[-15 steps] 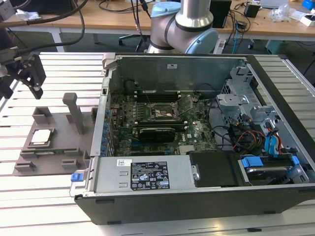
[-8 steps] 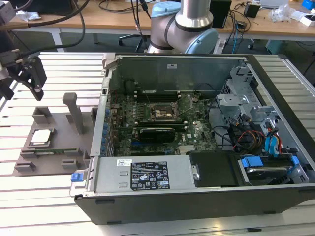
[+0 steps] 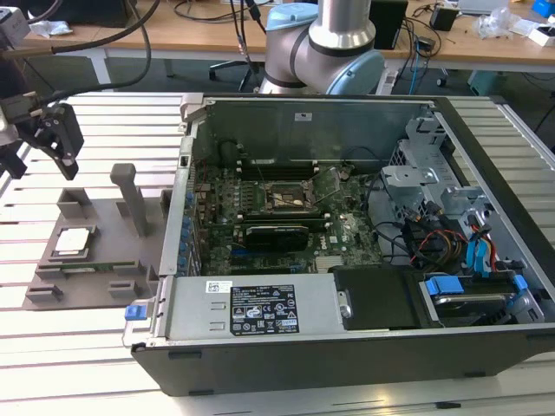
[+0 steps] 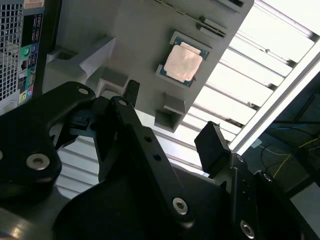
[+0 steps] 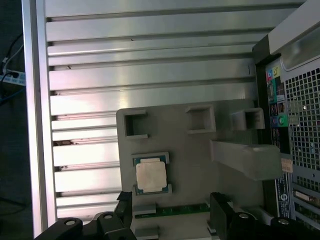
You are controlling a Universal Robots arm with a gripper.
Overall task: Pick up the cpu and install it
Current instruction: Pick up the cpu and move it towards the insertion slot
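Observation:
The cpu (image 3: 74, 241) is a small square chip with a silvery top, lying flat in a recess of the grey holder plate (image 3: 104, 260) at the exterior view's left. Both wrist views show the cpu (image 4: 183, 64) (image 5: 151, 175) untouched in its recess. My gripper (image 3: 39, 160) hangs above and behind the holder, apart from the chip. Its black fingers (image 4: 212, 145) stand wide apart, and the gripper (image 5: 172, 207) is open with nothing between them. The motherboard socket (image 3: 286, 198) sits inside the open computer case (image 3: 260, 312).
An upright grey post (image 3: 130, 195) and small blocks rise from the holder plate near the cpu. A green memory stick (image 5: 180, 210) lies in a slot beside the chip. The case wall (image 3: 178, 208) borders the holder. All of it rests on a slatted metal table (image 3: 87, 347).

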